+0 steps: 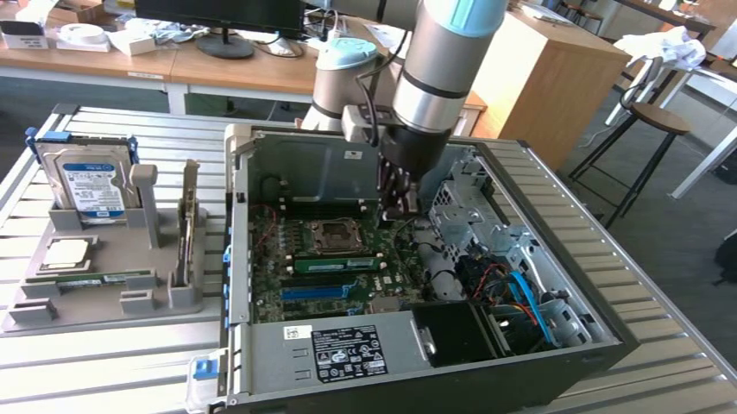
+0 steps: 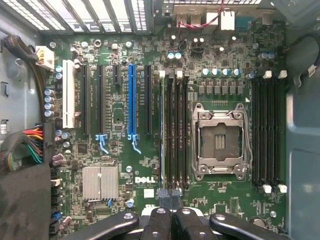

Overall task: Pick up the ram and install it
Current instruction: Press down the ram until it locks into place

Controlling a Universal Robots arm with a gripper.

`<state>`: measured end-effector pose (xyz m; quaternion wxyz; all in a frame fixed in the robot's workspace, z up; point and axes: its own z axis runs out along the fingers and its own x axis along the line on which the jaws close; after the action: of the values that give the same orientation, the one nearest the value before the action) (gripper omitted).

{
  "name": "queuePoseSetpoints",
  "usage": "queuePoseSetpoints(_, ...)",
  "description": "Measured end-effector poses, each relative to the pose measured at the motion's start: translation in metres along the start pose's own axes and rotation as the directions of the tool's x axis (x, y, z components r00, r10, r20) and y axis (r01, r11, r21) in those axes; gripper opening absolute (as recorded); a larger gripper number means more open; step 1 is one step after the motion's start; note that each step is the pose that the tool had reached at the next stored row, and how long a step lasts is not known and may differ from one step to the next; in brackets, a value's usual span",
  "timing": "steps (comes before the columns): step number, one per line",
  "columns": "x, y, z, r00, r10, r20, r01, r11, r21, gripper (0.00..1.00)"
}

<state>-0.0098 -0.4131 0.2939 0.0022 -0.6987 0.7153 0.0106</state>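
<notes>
We find the gripper (image 1: pixel 399 205) lowered inside the open computer case (image 1: pixel 299 159), above the motherboard (image 1: pixel 345 280). Its fingers are clenched together, and we see nothing between them. In the wrist view the closed fingertips (image 2: pixel 169 194) sit just past the end of the bank of memory slots beside the CPU socket (image 2: pixel 220 142).

The ram (image 1: pixel 334 261) is a green stick standing on edge in a slot of that bank, just beside the socket. In the wrist view it appears edge-on (image 2: pixel 161 130), in the slot on the side towards the blue slot (image 2: pixel 132 100). Whether the fingertips touch it we cannot tell.

A like green stick (image 1: pixel 98 278) stands on edge in the grey fixture (image 1: pixel 103 310) at the exterior view's left, well apart from the case. A hard drive (image 1: pixel 90 181) stands upright at the back of that fixture
</notes>
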Motion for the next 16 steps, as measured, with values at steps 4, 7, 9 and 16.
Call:
queuePoseSetpoints(4, 0.000, 0.0000, 0.0047, 1.0000, 0.000, -0.0001, 0.000, 1.0000, 0.0000, 0.10)
queuePoseSetpoints(7, 0.000, -0.0001, 0.0081, 1.0000, 0.000, -0.0001, 0.000, 1.0000, -0.0001, 0.10)
queuePoseSetpoints(9, 0.000, -0.0001, 0.0101, 1.0000, 0.000, 0.0000, 0.000, 1.0000, 0.0000, 0.10)
queuePoseSetpoints(16, 0.000, -0.0001, 0.0137, 1.0000, 0.001, -0.0003, -0.001, 1.0000, -0.0001, 0.10)
